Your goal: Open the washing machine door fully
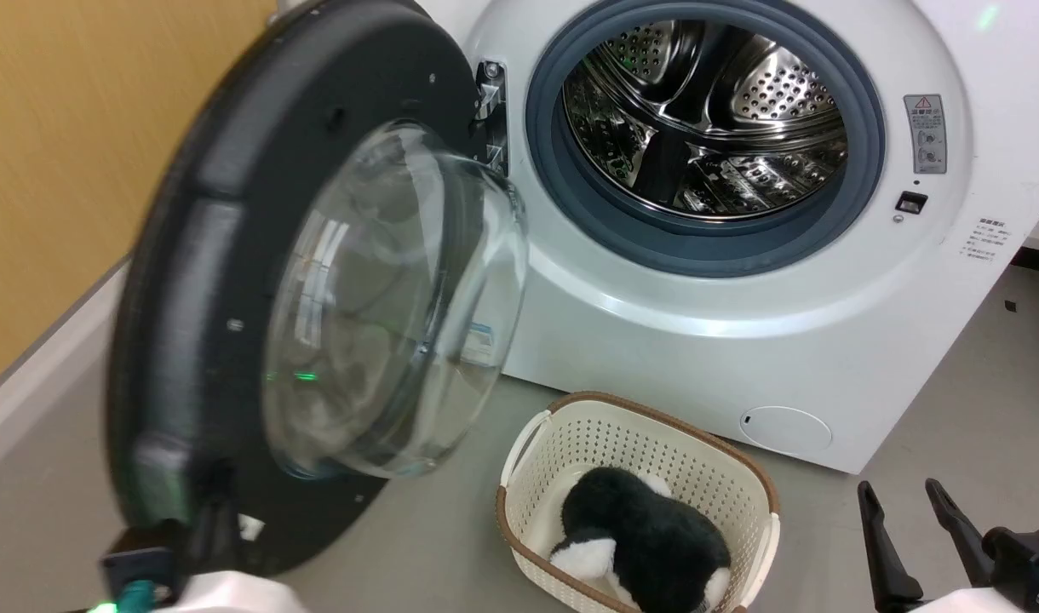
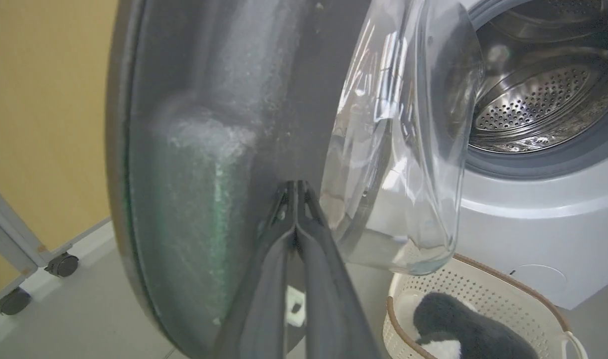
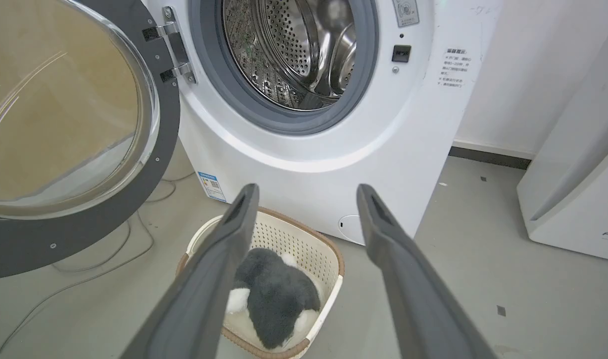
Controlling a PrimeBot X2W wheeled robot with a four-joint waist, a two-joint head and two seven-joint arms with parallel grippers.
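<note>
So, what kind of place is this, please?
Probably a laundry area: a white front-loading washing machine with its door open, a perforated basket on the floor before it, and another white appliance nearby.

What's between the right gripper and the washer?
A basket holding a plush toy, seen in the right wrist view. It stands on the floor just before the washer, ahead of the open right gripper.
</note>
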